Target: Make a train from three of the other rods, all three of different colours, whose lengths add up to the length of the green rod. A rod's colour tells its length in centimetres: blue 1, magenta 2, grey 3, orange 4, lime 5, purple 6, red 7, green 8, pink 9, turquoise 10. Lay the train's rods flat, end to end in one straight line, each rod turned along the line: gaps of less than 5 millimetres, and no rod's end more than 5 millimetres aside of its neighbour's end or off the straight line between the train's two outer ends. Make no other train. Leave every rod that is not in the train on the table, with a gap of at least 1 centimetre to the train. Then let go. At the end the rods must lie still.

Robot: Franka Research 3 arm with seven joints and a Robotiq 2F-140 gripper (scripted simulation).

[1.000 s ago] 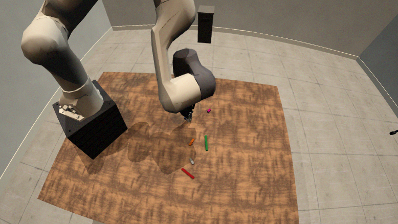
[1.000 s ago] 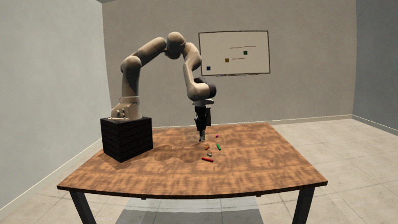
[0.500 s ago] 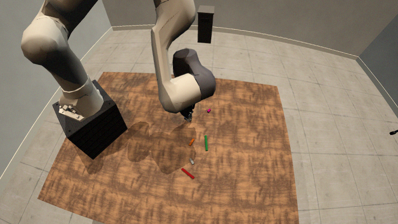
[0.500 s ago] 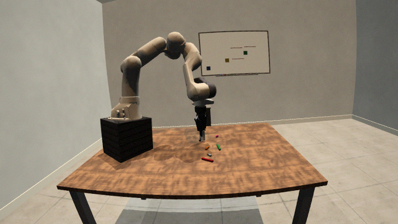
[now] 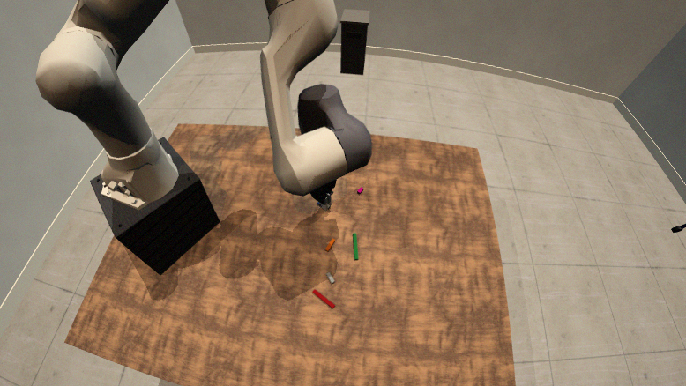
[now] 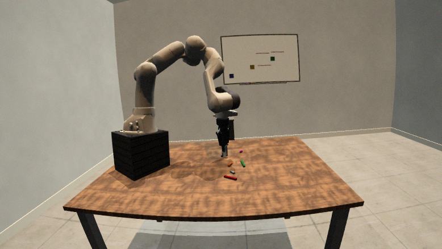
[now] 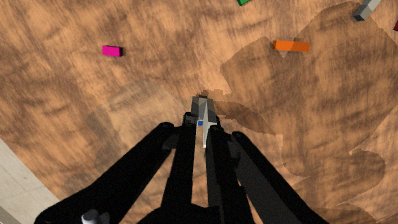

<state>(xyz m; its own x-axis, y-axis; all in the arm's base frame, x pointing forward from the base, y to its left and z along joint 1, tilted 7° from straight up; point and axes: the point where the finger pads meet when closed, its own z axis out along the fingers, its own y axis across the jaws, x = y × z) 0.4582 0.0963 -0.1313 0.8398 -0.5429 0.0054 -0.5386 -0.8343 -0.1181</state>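
Note:
My gripper (image 5: 326, 203) hangs just above the table, left of the magenta rod (image 5: 360, 190) and beyond the orange rod (image 5: 330, 245). In the wrist view its fingers are shut on a tiny blue rod (image 7: 200, 122), seen as a blue spot between the tips. The green rod (image 5: 354, 246) lies flat just right of the orange rod. The grey rod (image 5: 330, 278) and the red rod (image 5: 323, 298) lie nearer the front. In the wrist view the orange rod (image 7: 291, 46) and the magenta rod (image 7: 112, 50) lie apart from the fingers.
The arm's black base block (image 5: 155, 220) stands at the table's left. A dark box (image 5: 354, 41) stands on the floor behind the table. The arm's shadow falls on the wood around the orange and grey rods.

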